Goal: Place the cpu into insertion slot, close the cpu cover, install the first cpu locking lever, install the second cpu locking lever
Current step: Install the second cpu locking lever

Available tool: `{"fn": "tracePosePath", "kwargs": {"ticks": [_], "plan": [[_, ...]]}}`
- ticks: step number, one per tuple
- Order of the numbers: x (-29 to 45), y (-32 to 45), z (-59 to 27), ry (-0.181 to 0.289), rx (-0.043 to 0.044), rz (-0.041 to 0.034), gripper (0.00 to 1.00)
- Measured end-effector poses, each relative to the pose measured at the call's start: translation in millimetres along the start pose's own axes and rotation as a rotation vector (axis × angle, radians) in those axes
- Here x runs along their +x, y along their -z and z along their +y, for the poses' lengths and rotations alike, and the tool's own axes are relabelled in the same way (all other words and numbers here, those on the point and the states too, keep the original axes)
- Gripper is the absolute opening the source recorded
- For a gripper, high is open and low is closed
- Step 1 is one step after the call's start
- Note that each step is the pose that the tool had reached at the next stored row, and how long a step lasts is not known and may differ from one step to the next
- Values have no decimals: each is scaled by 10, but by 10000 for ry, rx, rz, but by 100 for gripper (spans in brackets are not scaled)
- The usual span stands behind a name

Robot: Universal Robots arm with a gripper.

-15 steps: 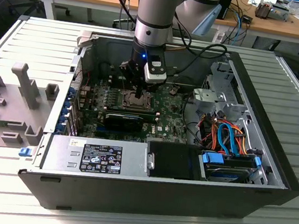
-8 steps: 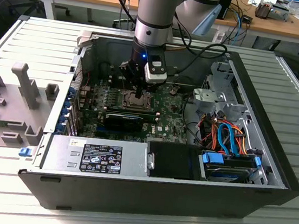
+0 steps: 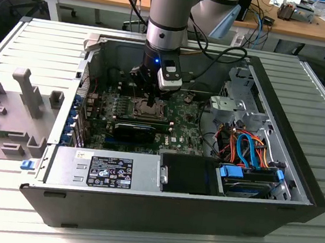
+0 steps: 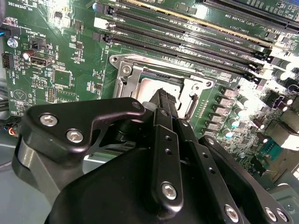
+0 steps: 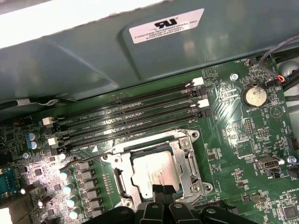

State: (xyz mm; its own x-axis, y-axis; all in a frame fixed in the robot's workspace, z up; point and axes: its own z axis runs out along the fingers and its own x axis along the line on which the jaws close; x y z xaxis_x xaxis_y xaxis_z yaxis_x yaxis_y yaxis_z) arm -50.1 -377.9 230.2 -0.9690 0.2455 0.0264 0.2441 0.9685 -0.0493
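The tool (image 5: pixel 161 198), its fingers pressed together, touches the cpu cover (image 5: pixel 183 164) over the cpu (image 5: pixel 154 172); I think pressing straight down is best

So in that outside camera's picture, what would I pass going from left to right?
Grey plastic fixture blocks → row of blue card clips → robot's black pincer over the silvery square socket → silver metal drive cage → orange and blue cable bundle → black case wall.
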Motion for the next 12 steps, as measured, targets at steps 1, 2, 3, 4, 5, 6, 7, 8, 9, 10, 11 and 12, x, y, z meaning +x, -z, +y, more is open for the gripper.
{"fn": "tracePosePath", "kwargs": {"ticks": [1, 2, 3, 4, 5, 6, 7, 8, 9, 10, 11, 12], "plan": [[0, 0, 0, 17, 0, -1, 11], [0, 0, 0, 38, 0, -2, 11], [0, 0, 0, 69, 2, -4, 11], [0, 0, 0, 84, 2, -5, 11], [0, 0, 0, 97, 2, -5, 11], [0, 0, 0, 122, 3, -7, 11], [0, 0, 0, 144, 3, -7, 11], [0, 0, 0, 158, 3, -8, 11], [0, 0, 0, 172, 4, -9, 11], [0, 0, 0, 186, 4, -10, 11], [0, 0, 0, 208, 5, -10, 11], [0, 0, 0, 231, 5, -12, 11]]}}
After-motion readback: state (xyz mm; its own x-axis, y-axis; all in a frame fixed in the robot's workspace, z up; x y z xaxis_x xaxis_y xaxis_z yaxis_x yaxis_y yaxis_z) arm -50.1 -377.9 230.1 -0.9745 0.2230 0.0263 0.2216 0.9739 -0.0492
